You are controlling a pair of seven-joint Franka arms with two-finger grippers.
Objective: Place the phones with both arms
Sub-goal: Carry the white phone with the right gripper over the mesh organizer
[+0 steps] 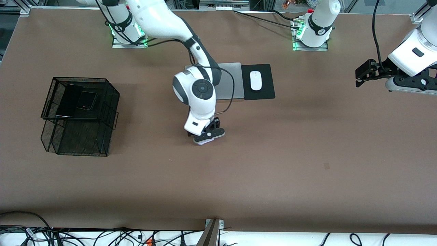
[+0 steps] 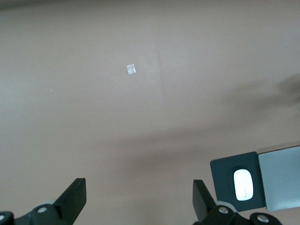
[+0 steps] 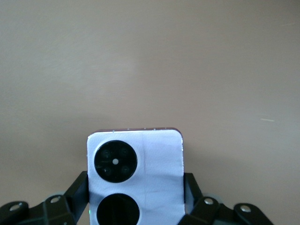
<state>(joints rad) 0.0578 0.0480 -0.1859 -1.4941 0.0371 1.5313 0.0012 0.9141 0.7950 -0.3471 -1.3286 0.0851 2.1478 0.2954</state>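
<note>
**Right gripper clamps the lilac phone at mid-table; left arm waits**

The right gripper is in the air above the table near its middle, nearer the front camera than the silver laptop. Its fingers are pressed against the two side edges of the lilac phone, which the right wrist view shows held above the brown surface, its two round black lenses facing up. In the front view only a pale sliver of that phone shows under the gripper.

The left gripper hangs in the air over the table's edge at the left arm's end, waiting, its jaws spread wide with nothing between them. The left wrist view shows its two fingertips well apart above bare table.

A black wire-mesh basket with two tiers stands toward the right arm's end of the table. On its upper tier lie the long black phone and, just beside it, the small black folded phone; I cannot tell whether the two touch.

The laptop lies closed near the table's edge where the bases stand, partly covered by the right arm. Just beside it, toward the left arm's end, a white mouse sits on a black mouse pad.
</note>
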